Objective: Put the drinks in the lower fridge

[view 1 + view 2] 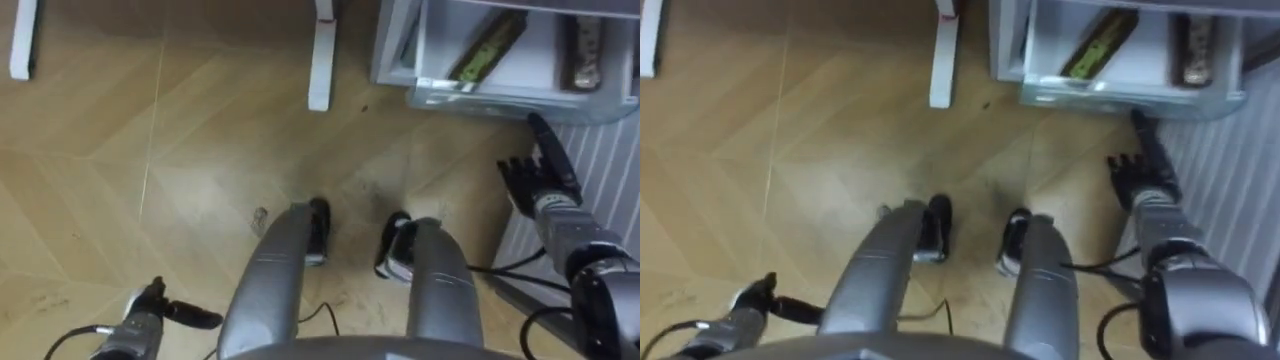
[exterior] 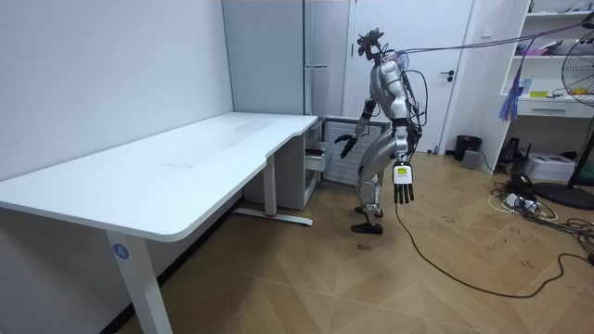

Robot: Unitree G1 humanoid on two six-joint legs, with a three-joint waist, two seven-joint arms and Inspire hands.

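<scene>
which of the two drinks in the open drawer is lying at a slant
The green-yellow drink, on the left in the drawer. It lies diagonally, while the dark drink to its right lies straight.

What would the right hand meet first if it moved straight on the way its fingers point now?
The right hand would likely meet the fridge drawer's clear front wall; depth is unclear.

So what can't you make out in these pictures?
Eye views: the greenish drink and the dark drink in the open fridge drawer are blurred and cut by the top edge; their kind is unclear.
Same edge hides the drawer's back, so the count is unknown.
Room view: the drawer is too small to see into.
</scene>
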